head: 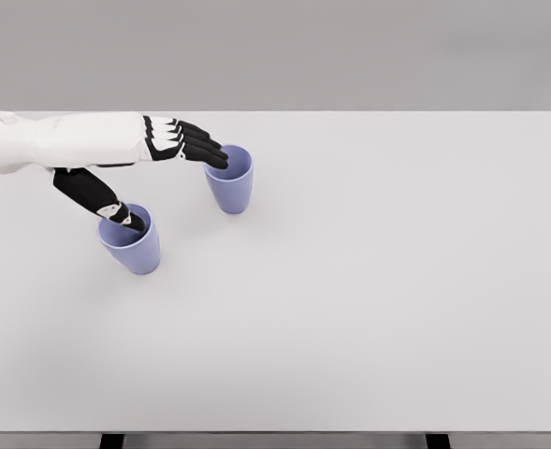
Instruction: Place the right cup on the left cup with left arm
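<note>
- Lavender-blue right cup [230, 190]: upright on the table [378, 281], left of centre and toward the far edge, mouth open upward.
- Left cup [131, 245]: same colour and shape, upright, nearer the camera and further left; the two cups stand apart, not touching.
- Left hand [167, 140]: enters from the left edge on a white arm and reaches level across the table. Its four black fingers [205, 150] lie extended and close together, their tips at the near-left rim of the right cup (contact with the rim cannot be confirmed).
- Thumb [102, 198]: points down and to the right, its tip over the mouth of the left cup, seemingly just inside it.
- Grasp state: fingers straight, unclenched, enclosing neither cup.
- Table: plain white surface with dark legs showing at the lower edge.
</note>
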